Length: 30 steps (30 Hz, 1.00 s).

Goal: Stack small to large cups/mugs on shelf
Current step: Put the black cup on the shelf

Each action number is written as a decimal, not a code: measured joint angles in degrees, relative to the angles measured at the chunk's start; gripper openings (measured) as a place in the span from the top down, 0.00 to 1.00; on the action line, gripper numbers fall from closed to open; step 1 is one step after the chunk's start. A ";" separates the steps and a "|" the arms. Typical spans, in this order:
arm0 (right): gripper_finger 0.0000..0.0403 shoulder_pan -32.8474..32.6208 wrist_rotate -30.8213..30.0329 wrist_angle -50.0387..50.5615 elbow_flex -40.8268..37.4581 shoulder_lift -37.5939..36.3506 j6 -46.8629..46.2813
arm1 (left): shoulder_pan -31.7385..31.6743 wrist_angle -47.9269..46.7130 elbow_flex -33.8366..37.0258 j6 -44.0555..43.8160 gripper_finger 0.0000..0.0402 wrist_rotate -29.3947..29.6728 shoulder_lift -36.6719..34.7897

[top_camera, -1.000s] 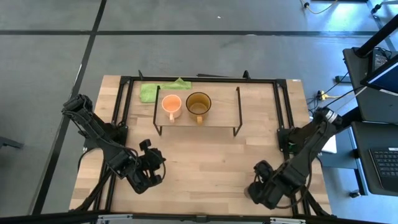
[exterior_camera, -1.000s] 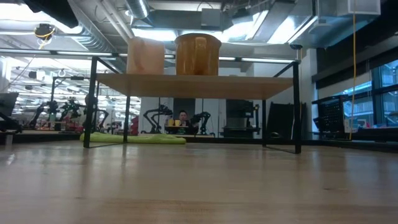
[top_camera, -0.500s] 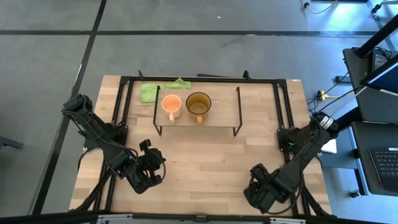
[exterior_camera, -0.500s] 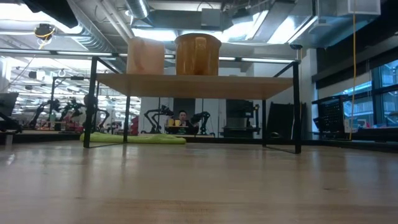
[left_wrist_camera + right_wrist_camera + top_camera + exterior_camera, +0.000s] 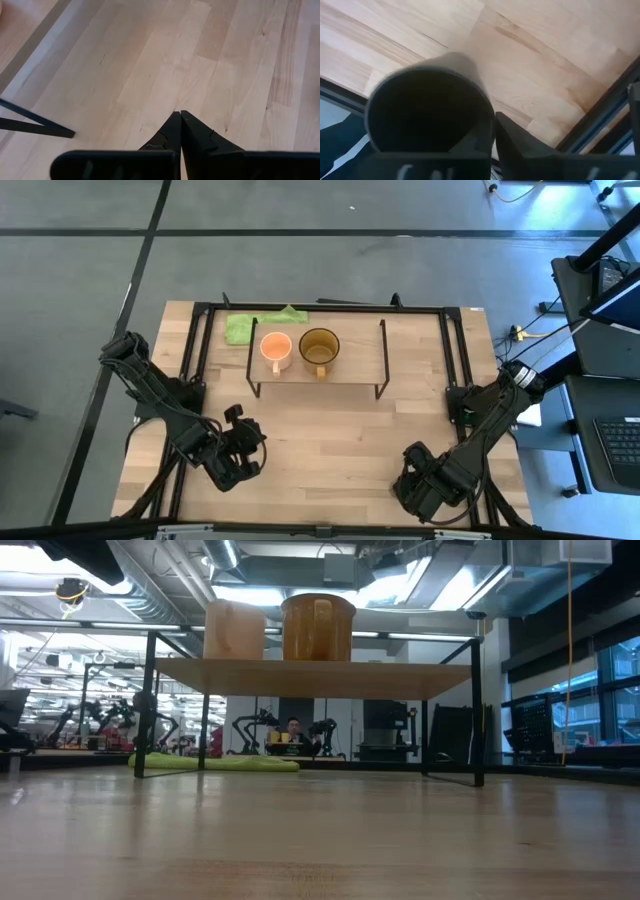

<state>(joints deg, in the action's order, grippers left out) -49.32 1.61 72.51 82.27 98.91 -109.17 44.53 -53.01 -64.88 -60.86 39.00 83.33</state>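
The small light-orange mug (image 5: 275,348) and the wider olive-yellow mug (image 5: 319,347) stand side by side, upright on their bases, on the left half of the shelf (image 5: 358,358). The low view shows the same orange mug (image 5: 234,630) and olive mug (image 5: 318,627) on the shelf board (image 5: 400,680). The black cup (image 5: 427,115) fills the right wrist view with its mouth toward the camera. My right gripper (image 5: 420,488) is shut on it near the table's front right. My left gripper (image 5: 179,116) is shut over bare wood at the front left. My right gripper holds the black cup by its wall at the rim (image 5: 489,125). One finger (image 5: 520,145) lies against the outside of the wall. The other finger is lost in the dark inside of the cup. The cup hangs upright along the fingers, over the tabletop.
A green cloth (image 5: 250,325) lies on the table behind the shelf's left end. A black metal frame (image 5: 455,350) runs round the tabletop. The right half of the shelf board is bare. In the low view a person (image 5: 292,728) sits far off in the room.
My right gripper has moved down slightly and closed. The two mugs on the shelf and my left arm have stayed still.
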 joint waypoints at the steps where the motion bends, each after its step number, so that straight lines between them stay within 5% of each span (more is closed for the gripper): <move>1: 0.98 0.00 -0.10 -0.03 0.03 0.00 0.02 | 0.00 0.00 0.00 0.00 1.00 0.00 0.00; 16: 0.98 4.76 -4.38 3.54 6.13 -2.41 6.53 | 0.00 0.00 0.00 0.00 1.00 0.04 0.00; 23: 0.99 12.17 -8.55 18.01 20.53 -2.51 20.25 | -0.04 0.17 0.00 -0.04 1.00 0.50 0.00; 30: 0.99 24.11 -10.28 17.48 28.78 -2.73 40.53 | -0.26 0.58 0.02 -0.31 1.00 0.48 0.02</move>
<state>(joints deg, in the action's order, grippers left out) -25.21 -8.67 90.00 111.06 96.18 -68.63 44.27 -52.43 -64.86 -61.17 39.49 83.35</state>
